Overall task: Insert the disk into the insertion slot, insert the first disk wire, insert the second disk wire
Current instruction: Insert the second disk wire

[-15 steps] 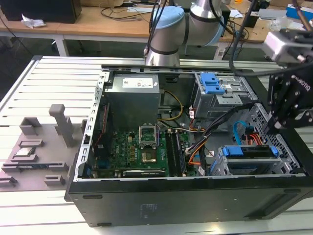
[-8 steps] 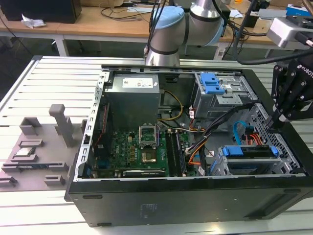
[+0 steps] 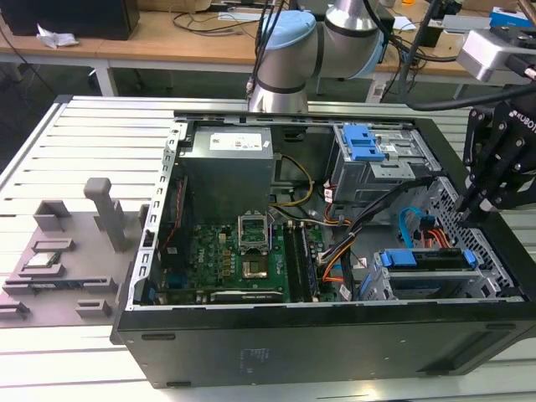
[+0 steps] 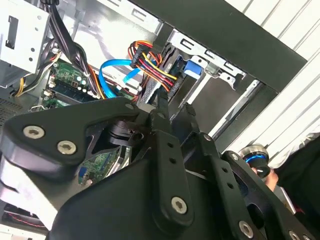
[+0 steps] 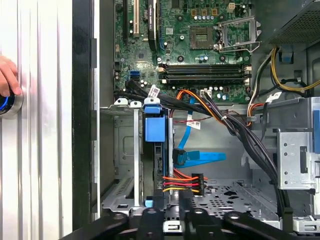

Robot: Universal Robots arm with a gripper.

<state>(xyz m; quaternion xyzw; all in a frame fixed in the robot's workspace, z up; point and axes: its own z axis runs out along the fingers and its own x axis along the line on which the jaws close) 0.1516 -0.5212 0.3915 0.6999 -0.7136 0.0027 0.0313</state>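
First wrist view | silver hard drive in blue carrier (image 5: 152,125) seated in perforated sheet-metal cage (image 5: 120,200), ahead of jaws | jaw gap: cannot tell

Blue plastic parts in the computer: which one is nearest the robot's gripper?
The disk's blue carrier, in the insertion slot close by the gripper. The other, the blue latch, sits on the taller grey bay, farther off.

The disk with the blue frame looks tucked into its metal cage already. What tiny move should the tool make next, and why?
Probably a short drop toward the power plug on the coloured wires. The disk already sits in the insertion slot, the tool hangs over that end, and the plug seems to lie apart from the disk.
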